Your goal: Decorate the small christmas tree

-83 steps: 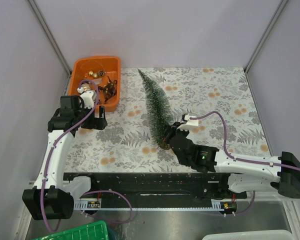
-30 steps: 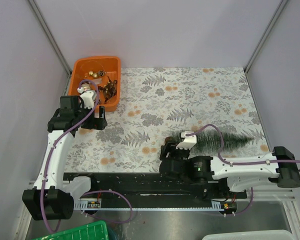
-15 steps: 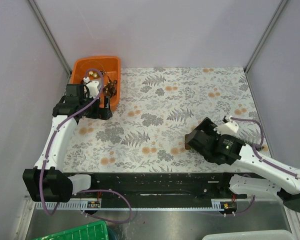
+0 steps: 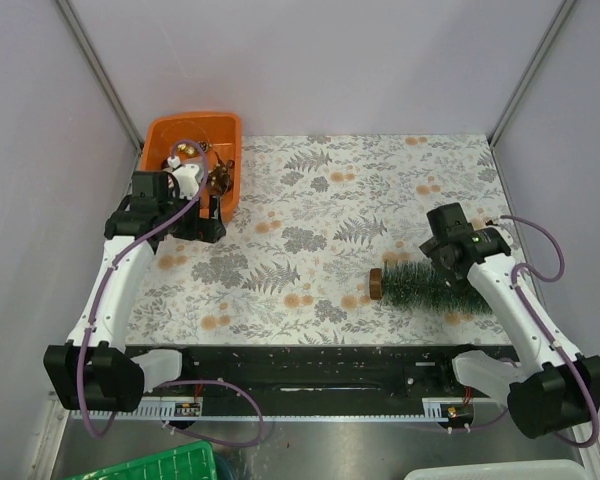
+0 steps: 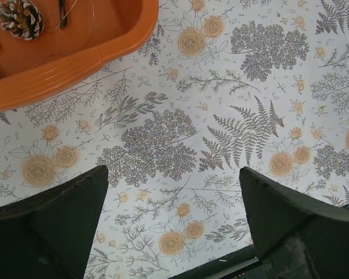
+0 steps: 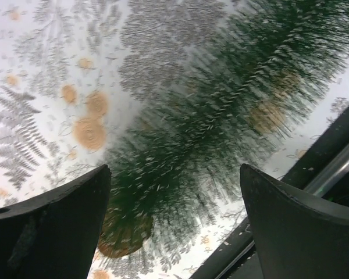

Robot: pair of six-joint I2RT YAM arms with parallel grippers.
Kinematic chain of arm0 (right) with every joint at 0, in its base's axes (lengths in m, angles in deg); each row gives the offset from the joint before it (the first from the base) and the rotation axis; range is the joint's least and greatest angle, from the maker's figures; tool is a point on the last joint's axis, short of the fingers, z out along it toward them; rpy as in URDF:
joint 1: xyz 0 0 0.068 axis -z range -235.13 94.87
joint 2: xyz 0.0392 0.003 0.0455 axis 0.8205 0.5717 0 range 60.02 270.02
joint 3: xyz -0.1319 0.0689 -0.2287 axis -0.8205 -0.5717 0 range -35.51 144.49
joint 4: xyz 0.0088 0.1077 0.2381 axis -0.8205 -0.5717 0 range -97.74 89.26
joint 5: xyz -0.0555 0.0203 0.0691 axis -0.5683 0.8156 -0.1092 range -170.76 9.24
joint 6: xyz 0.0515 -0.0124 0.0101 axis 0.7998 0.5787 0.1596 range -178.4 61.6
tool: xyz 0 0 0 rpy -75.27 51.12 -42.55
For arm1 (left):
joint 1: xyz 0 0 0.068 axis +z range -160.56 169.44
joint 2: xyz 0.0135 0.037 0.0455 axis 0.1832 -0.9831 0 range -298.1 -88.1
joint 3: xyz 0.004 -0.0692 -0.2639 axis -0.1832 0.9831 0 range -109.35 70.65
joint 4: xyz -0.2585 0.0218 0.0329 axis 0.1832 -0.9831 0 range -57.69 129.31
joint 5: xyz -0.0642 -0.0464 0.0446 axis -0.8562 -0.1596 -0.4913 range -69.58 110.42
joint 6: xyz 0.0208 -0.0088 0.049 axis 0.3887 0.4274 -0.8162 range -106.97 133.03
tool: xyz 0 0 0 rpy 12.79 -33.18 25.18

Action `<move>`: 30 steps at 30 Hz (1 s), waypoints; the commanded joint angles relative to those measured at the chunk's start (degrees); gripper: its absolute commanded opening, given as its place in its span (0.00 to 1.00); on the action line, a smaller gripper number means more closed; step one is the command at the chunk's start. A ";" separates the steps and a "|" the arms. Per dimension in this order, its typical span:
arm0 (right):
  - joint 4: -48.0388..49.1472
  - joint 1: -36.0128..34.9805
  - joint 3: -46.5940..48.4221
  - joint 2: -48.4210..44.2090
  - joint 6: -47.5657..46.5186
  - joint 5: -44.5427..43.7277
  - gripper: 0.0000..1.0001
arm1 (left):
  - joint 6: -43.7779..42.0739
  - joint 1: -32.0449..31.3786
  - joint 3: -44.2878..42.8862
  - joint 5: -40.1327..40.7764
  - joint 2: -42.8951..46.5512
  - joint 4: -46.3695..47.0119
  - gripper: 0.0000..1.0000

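The small christmas tree (image 4: 430,285) lies on its side at the front right of the table, brown base to the left, tip to the right. In the right wrist view the tree (image 6: 221,128) is blurred, directly below the fingers. My right gripper (image 4: 448,258) hovers above the tree's middle, open and holding nothing. My left gripper (image 4: 192,226) is open over the floral cloth, just in front of the orange tray (image 4: 155,130). A pine cone (image 5: 20,17) lies in the tray (image 5: 75,64), along with small gold ornaments (image 4: 185,148).
A black rail (image 4: 300,365) runs along the near table edge, close to the tree. A green basket (image 4: 160,465) and a white bin (image 4: 500,470) sit below the table front. Grey walls close in the back and both sides.
My right gripper opened and let go of the tree, then swung right and down. The tree now shows lying flat. My left gripper edged toward the orange tray.
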 commanded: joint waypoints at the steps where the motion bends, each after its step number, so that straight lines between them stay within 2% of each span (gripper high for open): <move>1: 0.55 5.44 -4.22 -3.31 -3.43 3.38 0.99 | -1.19 -0.02 0.13 -0.63 2.46 2.24 0.99; 6: 2.13 8.62 -7.39 -5.08 -5.18 2.24 0.95 | -1.64 -0.02 1.18 -0.37 2.72 2.15 0.99; 13: 8.80 8.62 -10.73 -0.87 -5.80 1.00 0.79 | -1.63 -0.02 2.15 -0.28 3.08 2.50 0.99; 16: 12.67 8.62 -11.96 1.33 -5.45 0.65 0.63 | -1.81 -0.02 2.50 0.07 3.43 2.59 0.99; 19: 13.73 8.71 -11.09 1.60 -6.32 1.70 0.33 | -1.90 -0.02 2.68 0.24 3.69 2.50 0.99; 22: 15.05 8.62 -9.60 -0.94 -8.51 3.37 0.15 | -1.90 -0.02 2.94 0.51 4.22 2.59 0.99; 26: 20.48 8.62 -8.71 -7.79 -13.17 8.02 0.03 | -1.46 -0.02 3.38 0.51 4.31 2.59 0.99; 30: 27.51 8.53 -8.80 -12.98 -17.91 15.75 0.00 | -1.02 -0.02 3.47 0.68 4.48 2.41 0.99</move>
